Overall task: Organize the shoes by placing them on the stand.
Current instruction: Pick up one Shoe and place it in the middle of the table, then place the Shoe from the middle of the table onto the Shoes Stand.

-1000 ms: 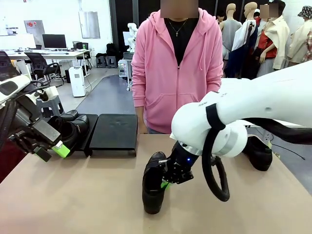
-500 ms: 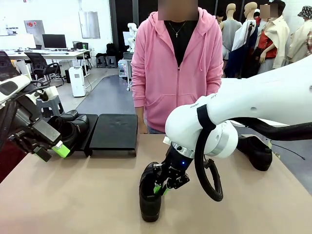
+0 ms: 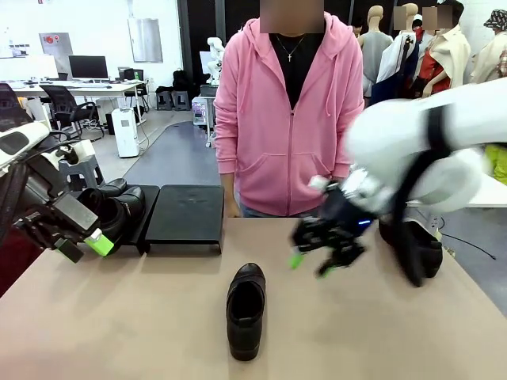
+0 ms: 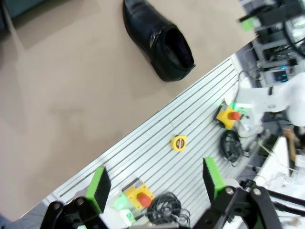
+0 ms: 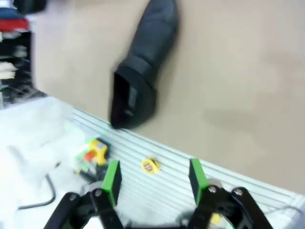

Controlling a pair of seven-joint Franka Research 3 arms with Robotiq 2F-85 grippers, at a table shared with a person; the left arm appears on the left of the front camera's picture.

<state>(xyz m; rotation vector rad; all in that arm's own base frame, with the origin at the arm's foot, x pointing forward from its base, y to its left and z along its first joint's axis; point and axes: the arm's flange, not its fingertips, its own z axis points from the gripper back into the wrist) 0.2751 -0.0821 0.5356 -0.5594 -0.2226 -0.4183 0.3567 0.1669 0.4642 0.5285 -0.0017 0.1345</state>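
Observation:
One black glossy shoe [image 3: 245,311] lies flat on the tan table near the front middle, toe away from me; it is seen again as the shoe [image 4: 159,40] and, blurred, the shoe [image 5: 143,71]. My right gripper [image 3: 310,264] hovers open up and to its right, nothing between its fingers [image 5: 154,179]. At the far left, the black stand [image 3: 184,212] holds two shoes [image 3: 117,207] on its left part. Another shoe [image 3: 413,247] rests at the right, partly behind my right arm. My left gripper [image 3: 83,245] hangs open and empty by the stand's left end [image 4: 156,186].
A person in a pink hoodie [image 3: 289,119] stands at the table's far edge, behind the stand's right end. Past the table's near edge lies a slatted metal base [image 4: 157,148] with a yellow tape measure [image 4: 179,142], stop buttons and cables.
My right gripper opened and let go of the shoe, which now lies flat on the table. The gripper then rose and swung to the right. The left arm stayed still.

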